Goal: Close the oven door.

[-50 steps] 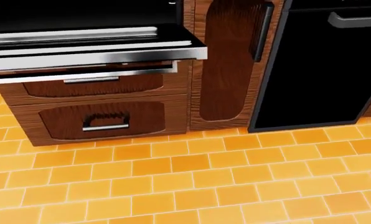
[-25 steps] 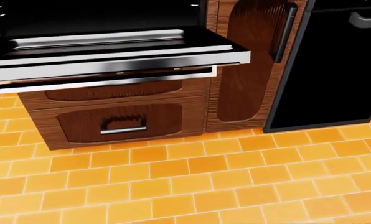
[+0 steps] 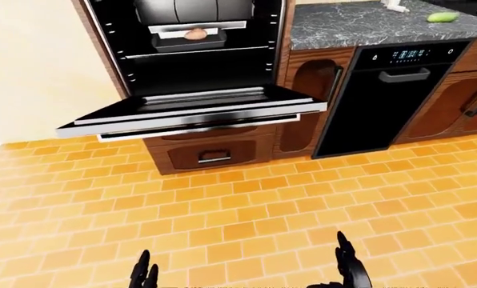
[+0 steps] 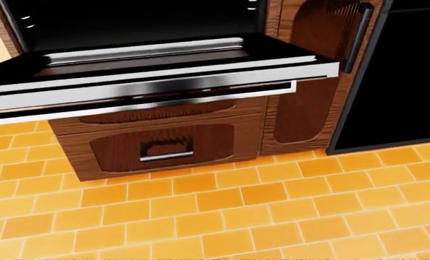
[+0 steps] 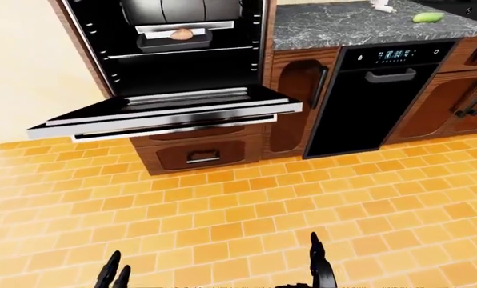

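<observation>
Across the last second the whole head view has slid rightward and grown: the camera has moved, so the robot is closing in on the oven and centring on it, while nothing in the kitchen itself has shifted. The oven door (image 3: 194,111) hangs fully open, lying flat and level over the wooden drawers (image 4: 164,147) beneath it. Inside the oven, a tray with a pale food item (image 3: 194,35) sits on an upper rack. The task is judged not yet begun: no hand is near the door.

The left robot hand (image 3: 145,276) and the right robot hand (image 3: 349,271) show only as dark fingertips at the bottom edge of the left-eye view, well apart from the door. Fingers appear spread and hold nothing.

An orange tiled floor (image 3: 246,210) fills the lower part of the views. To the right stand a narrow wooden cabinet (image 3: 306,102) and a black dishwasher (image 3: 386,90) under a grey stone surface (image 3: 359,24) carrying a small green item (image 3: 439,17). A cream wall (image 3: 38,66) lies left.
</observation>
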### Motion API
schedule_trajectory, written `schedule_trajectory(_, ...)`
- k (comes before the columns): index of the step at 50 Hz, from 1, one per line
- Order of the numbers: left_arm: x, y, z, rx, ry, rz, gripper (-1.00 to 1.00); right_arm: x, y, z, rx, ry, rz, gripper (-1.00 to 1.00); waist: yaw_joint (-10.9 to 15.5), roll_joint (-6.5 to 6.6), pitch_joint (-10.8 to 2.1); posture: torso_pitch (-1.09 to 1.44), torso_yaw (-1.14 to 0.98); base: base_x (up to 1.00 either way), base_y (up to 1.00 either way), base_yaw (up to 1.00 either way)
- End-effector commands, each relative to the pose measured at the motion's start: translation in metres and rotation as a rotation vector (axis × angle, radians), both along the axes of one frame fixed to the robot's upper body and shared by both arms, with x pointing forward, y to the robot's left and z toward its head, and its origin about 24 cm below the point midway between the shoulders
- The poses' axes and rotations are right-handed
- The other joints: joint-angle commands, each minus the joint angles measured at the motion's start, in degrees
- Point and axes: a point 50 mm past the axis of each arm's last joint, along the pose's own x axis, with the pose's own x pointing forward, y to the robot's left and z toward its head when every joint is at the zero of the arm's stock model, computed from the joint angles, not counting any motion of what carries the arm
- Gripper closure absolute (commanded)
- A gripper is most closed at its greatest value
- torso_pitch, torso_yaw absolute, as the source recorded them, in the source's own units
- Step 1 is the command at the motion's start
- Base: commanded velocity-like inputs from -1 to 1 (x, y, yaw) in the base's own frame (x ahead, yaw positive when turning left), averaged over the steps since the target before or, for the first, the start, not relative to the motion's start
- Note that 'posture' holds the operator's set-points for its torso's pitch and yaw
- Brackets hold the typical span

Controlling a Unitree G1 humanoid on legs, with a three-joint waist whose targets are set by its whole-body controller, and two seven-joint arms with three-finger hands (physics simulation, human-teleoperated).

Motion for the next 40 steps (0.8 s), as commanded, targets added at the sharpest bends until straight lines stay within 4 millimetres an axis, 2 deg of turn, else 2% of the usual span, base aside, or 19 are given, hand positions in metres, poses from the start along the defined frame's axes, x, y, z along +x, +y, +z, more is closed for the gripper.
schedule_trajectory(1,0.0059,0.0013,0.0042,0.016,-0.036,-0.015,-1.00,0.0093,-0.0074,0.0088,-0.028,-0.065,-0.015,-1.00,-0.1,-0.26,-0.47,0.00,0.00,0.01,0.31,0.00)
schedule_trajectory(5,0.0059,0.0010,0.0041,0.016,-0.036,-0.015,-1.00,0.0094,-0.0069,0.0087,-0.027,-0.065,-0.012,-1.00,-0.3,-2.84,-0.46,0.00,0.00,0.00,0.32,0.00)
schedule_trajectory(8,0.0061,0.0010,0.0042,0.016,-0.036,-0.015,-1.00,0.0097,-0.0070,0.0089,-0.026,-0.066,-0.013,-1.00,-0.5,-5.90,-0.89,0.00,0.00,0.00,0.32,0.00)
schedule_trajectory(9,0.0060,0.0009,0.0041,0.016,-0.036,-0.015,-1.00,0.0097,-0.0069,0.0089,-0.026,-0.066,-0.013,-1.00,-1.1,-3.41,-0.93,0.00,0.00,0.00,0.33,0.00)
schedule_trajectory(10,0.0058,0.0008,0.0040,0.016,-0.035,-0.015,-1.00,0.0095,-0.0069,0.0088,-0.026,-0.066,-0.012,-1.00,-0.7,-4.26,-0.95,0.00,0.00,0.00,0.31,0.00)
schedule_trajectory(13,0.0060,0.0012,0.0042,0.016,-0.036,-0.014,-1.00,0.0093,-0.0070,0.0087,-0.027,-0.065,-0.013,-1.00,-0.9,-4.07,-1.41,0.00,0.00,0.00,0.32,0.00)
schedule_trajectory(17,0.0057,0.0011,0.0041,0.015,-0.036,-0.014,-1.00,0.0097,-0.0072,0.0090,-0.027,-0.067,-0.013,-1.00,-0.7,-1.41,-0.59,0.00,0.00,0.00,0.32,0.00)
schedule_trajectory(19,0.0058,0.0012,0.0041,0.015,-0.036,-0.014,-1.00,0.0093,-0.0073,0.0089,-0.027,-0.066,-0.014,-1.00,-0.7,0.84,-0.65,0.00,0.00,0.00,0.32,0.00)
schedule_trajectory(20,0.0057,0.0011,0.0041,0.015,-0.036,-0.014,-1.00,0.0093,-0.0071,0.0088,-0.026,-0.065,-0.013,-1.00,-0.6,2.47,-0.85,0.00,0.00,0.00,0.32,0.00)
schedule_trajectory(21,0.0057,0.0012,0.0043,0.017,-0.038,-0.013,-1.00,0.0093,-0.0069,0.0087,-0.026,-0.065,-0.012,-1.00,-0.4,4.99,-1.63,0.00,0.00,0.00,0.33,0.00)
schedule_trajectory(22,0.0061,0.0017,0.0050,0.019,-0.045,-0.012,-1.00,0.0093,-0.0069,0.0088,-0.026,-0.065,-0.012,-1.00,-0.2,3.97,-1.75,0.00,0.00,0.00,0.33,0.00)
schedule_trajectory(24,0.0066,0.0015,0.0049,0.017,-0.044,-0.012,-1.00,0.0091,-0.0071,0.0088,-0.026,-0.065,-0.013,-1.00,0.1,3.04,-0.76,0.00,0.00,0.00,0.32,0.00)
schedule_trajectory(34,0.0060,0.0007,0.0041,0.013,-0.039,-0.013,-1.00,0.0093,-0.0069,0.0088,-0.024,-0.066,-0.014,-1.00,-0.3,-2.70,-0.48,0.00,0.00,0.00,0.33,0.00)
schedule_trajectory(36,0.0060,0.0009,0.0042,0.013,-0.039,-0.012,-1.00,0.0092,-0.0068,0.0087,-0.024,-0.065,-0.013,-1.00,-0.4,-4.85,-0.67,0.00,0.00,0.00,0.32,0.00)
schedule_trajectory(37,0.0056,0.0011,0.0041,0.013,-0.037,-0.012,-1.00,0.0091,-0.0067,0.0086,-0.024,-0.064,-0.013,-1.00,-0.6,-6.52,-1.31,0.00,0.00,0.00,0.32,0.00)
schedule_trajectory(38,0.0056,0.0014,0.0042,0.013,-0.038,-0.012,-1.00,0.0091,-0.0067,0.0086,-0.025,-0.065,-0.012,-1.00,-1.1,-3.43,-0.71,0.00,0.00,0.00,0.32,0.00)
schedule_trajectory(39,0.0057,0.0014,0.0042,0.013,-0.038,-0.012,-1.00,0.0092,-0.0069,0.0087,-0.024,-0.065,-0.013,-1.00,-0.9,-4.31,-0.90,0.00,0.00,0.00,0.32,0.00)
schedule_trajectory(40,0.0058,0.0012,0.0043,0.014,-0.038,-0.012,-1.00,0.0092,-0.0070,0.0087,-0.025,-0.065,-0.013,-1.00,-1.1,-4.45,-1.06,0.00,0.00,0.00,0.33,0.00)
